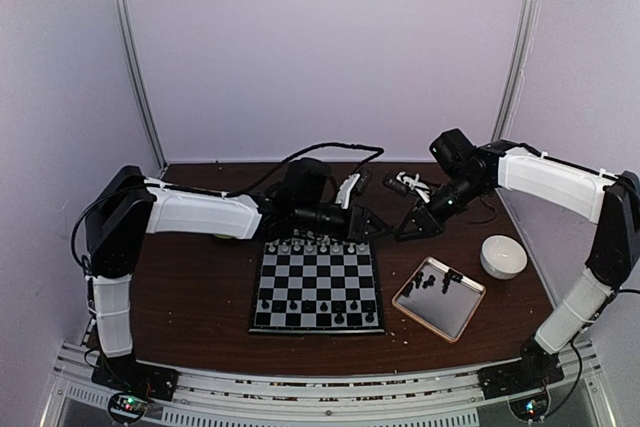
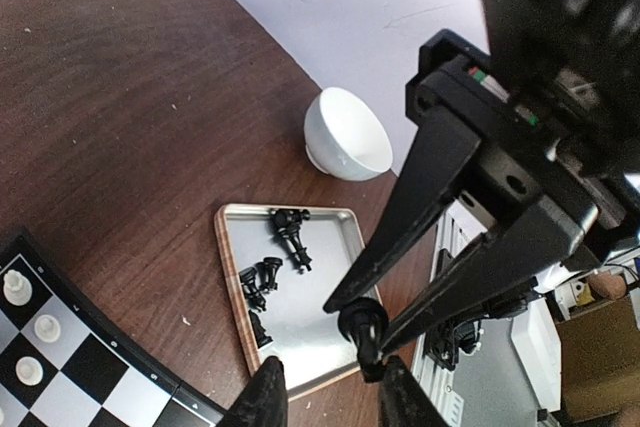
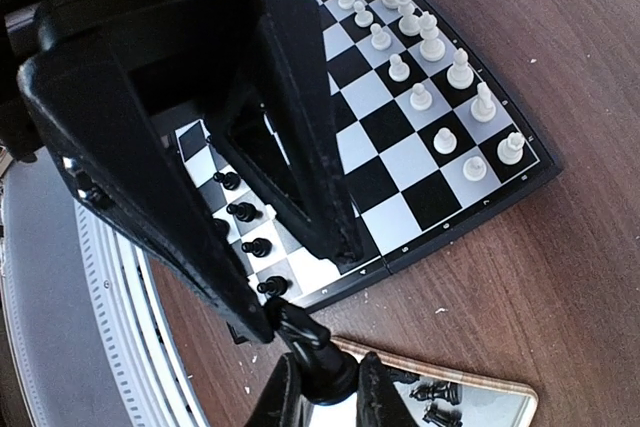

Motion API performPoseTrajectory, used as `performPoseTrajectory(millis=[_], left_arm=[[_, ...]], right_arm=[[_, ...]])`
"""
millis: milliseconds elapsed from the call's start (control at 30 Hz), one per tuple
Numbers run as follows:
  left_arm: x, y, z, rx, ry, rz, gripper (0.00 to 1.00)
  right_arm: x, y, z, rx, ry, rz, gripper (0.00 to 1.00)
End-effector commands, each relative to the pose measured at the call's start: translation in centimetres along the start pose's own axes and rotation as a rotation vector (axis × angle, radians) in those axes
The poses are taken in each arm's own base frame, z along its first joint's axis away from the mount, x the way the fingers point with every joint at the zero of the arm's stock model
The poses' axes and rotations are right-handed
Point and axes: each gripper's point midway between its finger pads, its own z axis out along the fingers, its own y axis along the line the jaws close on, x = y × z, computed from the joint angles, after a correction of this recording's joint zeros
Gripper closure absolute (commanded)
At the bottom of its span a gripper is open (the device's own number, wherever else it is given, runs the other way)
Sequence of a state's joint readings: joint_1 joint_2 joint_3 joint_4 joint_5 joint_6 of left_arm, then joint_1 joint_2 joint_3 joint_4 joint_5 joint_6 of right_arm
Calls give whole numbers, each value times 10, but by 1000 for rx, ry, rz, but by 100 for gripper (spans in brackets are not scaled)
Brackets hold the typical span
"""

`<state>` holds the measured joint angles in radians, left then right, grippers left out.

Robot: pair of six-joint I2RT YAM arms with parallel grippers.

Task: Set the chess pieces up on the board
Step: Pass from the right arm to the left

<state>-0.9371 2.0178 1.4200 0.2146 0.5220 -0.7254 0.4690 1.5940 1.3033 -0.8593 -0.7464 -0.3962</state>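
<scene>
We see one small black chess piece [image 3: 303,335] held in the air just past the far right corner of the flat grey-and-black checkered board [image 1: 317,285]. The right gripper [image 2: 358,325] pinches it between nearly closed tips. The left gripper [image 2: 332,399], partly open, straddles its other end; we cannot tell whether it presses. White pieces [image 1: 315,245] line the board's far edge. Right of the board, a tan-rimmed metal tray [image 1: 447,315] holds more black pieces [image 2: 275,267].

The right end effector [image 2: 360,329] pinches a black chess piece [image 2: 362,321] in the air near the tray [image 2: 222,257], where other black pieces [image 2: 272,275] lie.
</scene>
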Motion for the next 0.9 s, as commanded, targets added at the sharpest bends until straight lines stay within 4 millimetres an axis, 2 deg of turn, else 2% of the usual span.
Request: performPoseTrajectory(millis=[0, 333, 600, 667, 733, 800, 867], left_arm=[[-16, -16, 6, 95, -28, 15, 70], [-15, -18, 9, 117, -21, 13, 79], [-15, -19, 12, 135, -16, 9, 96], [-15, -20, 11, 138, -19, 12, 100], [-16, -18, 8, 127, -25, 13, 100], [-21, -15, -3, 101, -43, 28, 100], [-26, -9, -19, 47, -50, 52, 100]], right_arm=[[-8, 1, 0, -13, -26, -7, 87], [-7, 0, 3, -21, -21, -5, 86], [-7, 0, 4, -21, -22, -5, 86], [-7, 0, 3, -17, -23, -5, 81], [-8, 3, -4, -19, -22, -27, 70], [-11, 1, -19, -1, -50, -41, 60], [-11, 0, -36, 10, -88, -44, 53]])
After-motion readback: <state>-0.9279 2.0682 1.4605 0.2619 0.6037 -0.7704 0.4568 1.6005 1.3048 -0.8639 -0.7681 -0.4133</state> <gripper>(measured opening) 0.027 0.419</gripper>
